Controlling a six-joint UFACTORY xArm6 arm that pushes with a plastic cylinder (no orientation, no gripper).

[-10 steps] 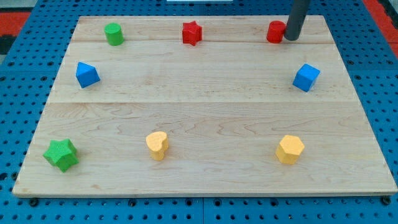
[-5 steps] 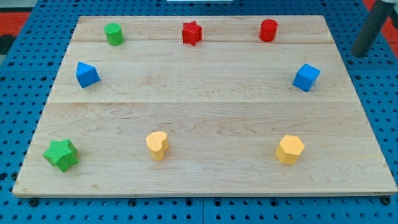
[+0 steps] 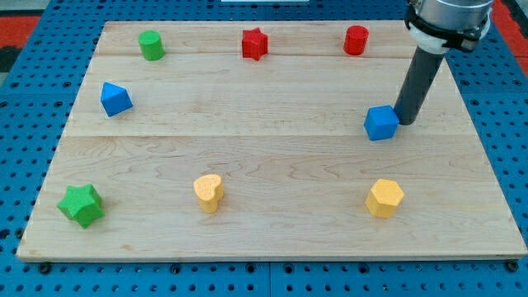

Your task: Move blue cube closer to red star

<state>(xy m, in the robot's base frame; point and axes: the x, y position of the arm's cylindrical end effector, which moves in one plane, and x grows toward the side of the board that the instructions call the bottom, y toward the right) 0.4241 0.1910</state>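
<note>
The blue cube [image 3: 380,123] sits on the wooden board [image 3: 272,165] at the view's right, about mid-height. My tip [image 3: 404,121] touches the cube's right side. The dark rod rises from there toward the view's top right. The red star [image 3: 255,44] lies near the board's top edge, centre, far up and left of the cube.
A red cylinder [image 3: 355,40] is at the top right, a green cylinder [image 3: 151,44] at the top left. A second blue block [image 3: 115,99] is at the left. A green star [image 3: 82,205], a yellow heart [image 3: 209,193] and a yellow hexagon [image 3: 384,198] line the bottom.
The rod swung from the red cylinder out past the board's right edge, then came back to the blue cube's right side. The cube has shifted left and down.
</note>
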